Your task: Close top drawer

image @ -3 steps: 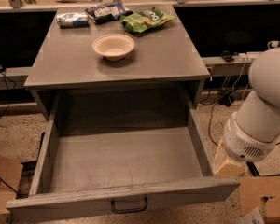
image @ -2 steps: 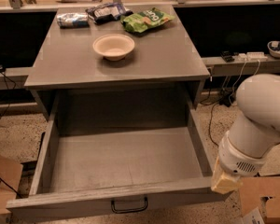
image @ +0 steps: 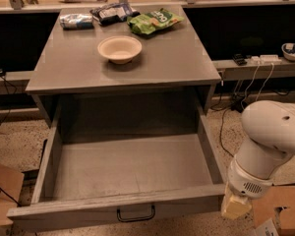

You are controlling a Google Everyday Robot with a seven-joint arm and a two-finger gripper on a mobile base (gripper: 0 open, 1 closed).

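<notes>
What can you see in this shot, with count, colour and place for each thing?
top drawer: one, grey, pulled far out of the cabinet
drawer handle: one, dark, centre of drawer front
cabinet top: one, grey, above the drawer
bowl: one, beige, middle of cabinet top
snack bag: one, green, back right of the top
dark packet: one, black, back centre
pale packet: one, silvery, back left
cardboard boxes: two, brown, floor at lower left and lower right
arm: one, white, right of the drawer
claw: one, yellowish, low by the drawer's front right corner
</notes>
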